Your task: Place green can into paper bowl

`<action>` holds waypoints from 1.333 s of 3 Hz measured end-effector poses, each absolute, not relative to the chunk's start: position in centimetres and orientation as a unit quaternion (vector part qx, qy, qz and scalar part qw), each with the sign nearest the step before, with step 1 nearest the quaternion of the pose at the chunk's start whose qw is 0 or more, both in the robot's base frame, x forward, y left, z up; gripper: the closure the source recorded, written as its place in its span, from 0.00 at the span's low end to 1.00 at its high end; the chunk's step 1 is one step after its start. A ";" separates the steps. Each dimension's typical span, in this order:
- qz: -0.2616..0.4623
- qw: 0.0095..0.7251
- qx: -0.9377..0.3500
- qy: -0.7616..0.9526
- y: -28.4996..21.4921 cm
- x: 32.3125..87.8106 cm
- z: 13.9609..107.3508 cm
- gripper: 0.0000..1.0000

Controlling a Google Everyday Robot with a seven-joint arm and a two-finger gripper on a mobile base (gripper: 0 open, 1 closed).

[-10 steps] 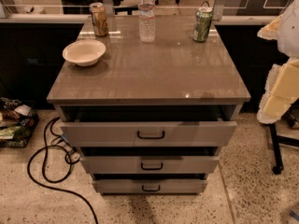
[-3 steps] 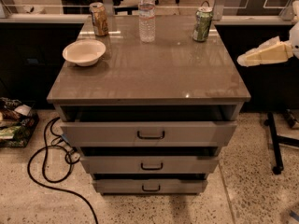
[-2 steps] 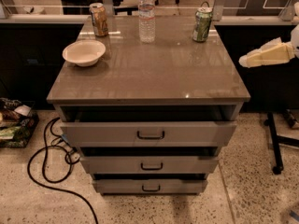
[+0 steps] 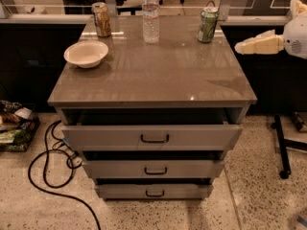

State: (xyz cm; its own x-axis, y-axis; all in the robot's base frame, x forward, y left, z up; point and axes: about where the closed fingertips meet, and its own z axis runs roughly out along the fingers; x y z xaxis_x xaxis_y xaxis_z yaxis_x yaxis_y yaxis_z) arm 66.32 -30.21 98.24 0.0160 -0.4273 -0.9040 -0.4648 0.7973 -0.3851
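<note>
The green can stands upright at the table's far right corner, and the paper bowl sits near its left edge. The end effector hovers beyond the table's right edge, its arm cropped; it is fully open.

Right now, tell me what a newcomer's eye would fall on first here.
The grey cabinet with three drawers pulled partly open fills the middle. On its top a gold-brown can, a water bottle and the green can stand along the far edge, with the paper bowl nearer, at the left. The pale gripper hangs at the right, apart from the green can.
</note>
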 end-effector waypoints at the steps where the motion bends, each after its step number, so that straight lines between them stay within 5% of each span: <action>1: 0.044 0.661 -0.287 0.692 -31.0 70.4 97.5 0.00; 4: 0.136 0.668 -0.205 0.702 -29.2 82.9 95.0 0.00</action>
State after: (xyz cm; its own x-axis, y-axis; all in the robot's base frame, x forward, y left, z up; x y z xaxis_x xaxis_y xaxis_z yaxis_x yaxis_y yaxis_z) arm 82.86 -29.17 95.02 -0.0227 -0.1060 -0.9941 -0.4701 0.8787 -0.0829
